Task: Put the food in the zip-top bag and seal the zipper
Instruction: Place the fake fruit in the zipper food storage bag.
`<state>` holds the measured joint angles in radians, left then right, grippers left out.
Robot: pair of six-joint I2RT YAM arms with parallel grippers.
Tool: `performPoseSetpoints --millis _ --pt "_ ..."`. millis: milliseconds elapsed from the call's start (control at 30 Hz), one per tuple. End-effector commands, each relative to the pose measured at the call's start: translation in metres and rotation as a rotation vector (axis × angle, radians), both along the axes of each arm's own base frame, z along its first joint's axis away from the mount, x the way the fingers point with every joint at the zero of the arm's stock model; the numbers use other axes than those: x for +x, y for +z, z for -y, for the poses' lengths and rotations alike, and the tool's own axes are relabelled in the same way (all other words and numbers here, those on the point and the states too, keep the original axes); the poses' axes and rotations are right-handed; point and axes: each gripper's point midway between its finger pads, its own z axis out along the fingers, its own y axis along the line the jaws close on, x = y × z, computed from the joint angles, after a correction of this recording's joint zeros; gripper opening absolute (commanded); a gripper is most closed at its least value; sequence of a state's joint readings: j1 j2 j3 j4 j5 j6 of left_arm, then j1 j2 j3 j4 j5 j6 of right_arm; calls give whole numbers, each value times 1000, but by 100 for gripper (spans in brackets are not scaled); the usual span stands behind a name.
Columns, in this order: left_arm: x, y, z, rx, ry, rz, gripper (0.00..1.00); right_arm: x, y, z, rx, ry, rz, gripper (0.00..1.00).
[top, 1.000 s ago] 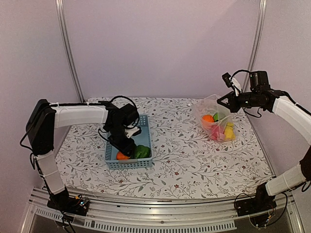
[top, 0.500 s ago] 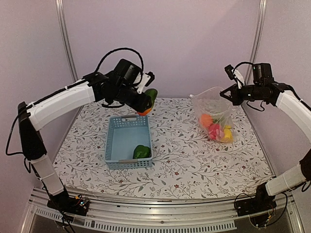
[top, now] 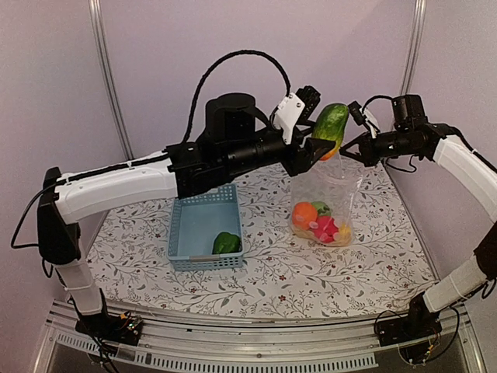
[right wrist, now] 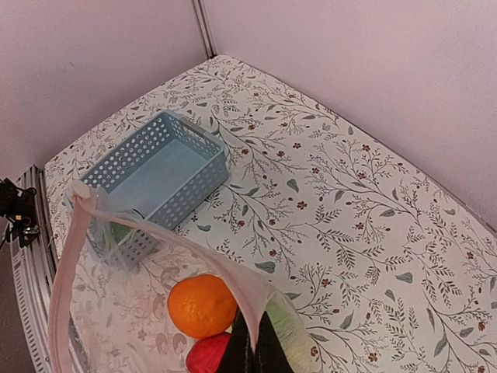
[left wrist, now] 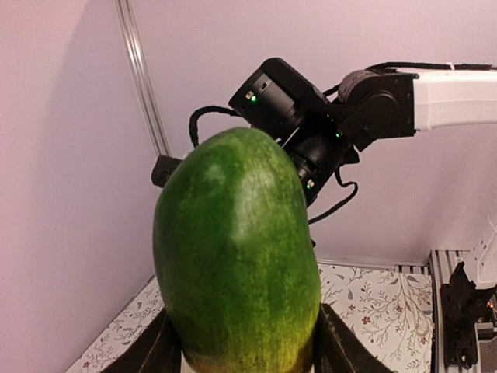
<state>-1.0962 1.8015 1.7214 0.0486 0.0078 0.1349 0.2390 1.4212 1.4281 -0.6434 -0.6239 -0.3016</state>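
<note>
Well, over the flowered table (top: 373, 256) my right claw (right wrist: 250, 350) is pressed together on the rim of the zip-top bag (top: 330, 190), holding it up with its mouth open. The blue basket (top: 203, 262) holds one green pepper (top: 226, 242). My left claw (top: 318, 145) pinches a green toy fruit (top: 331, 124) just above that mouth. An orange (right wrist: 202, 305) lies inside the bag; the zipper (right wrist: 60, 295) gapes unsealed. Loading is under way, I judge: next I should lower, release inside, fetch the pepper, then seal.

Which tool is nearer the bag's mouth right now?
Right. The right tool pinches the zip-top bag at its mouth; the left tool, holding a green fruit, hovers just above.
</note>
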Motion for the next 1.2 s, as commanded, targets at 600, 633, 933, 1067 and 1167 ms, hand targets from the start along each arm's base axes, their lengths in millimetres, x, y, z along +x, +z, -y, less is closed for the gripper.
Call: performPoseSetpoints --millis 600,633,933,1067,1167 --pt "41 -43 48 -110 127 102 78 -5 10 -23 48 49 -62 0" --pt "39 -41 49 -110 123 109 78 -5 11 -22 49 47 -62 0" --pt "-5 18 22 -134 89 210 79 -4 17 -18 32 19 -36 0" --pt "-23 10 -12 -78 72 186 79 -7 19 -14 16 9 -21 0" --pt "-33 -28 -36 15 42 146 80 -10 18 -11 3 5 -11 0"
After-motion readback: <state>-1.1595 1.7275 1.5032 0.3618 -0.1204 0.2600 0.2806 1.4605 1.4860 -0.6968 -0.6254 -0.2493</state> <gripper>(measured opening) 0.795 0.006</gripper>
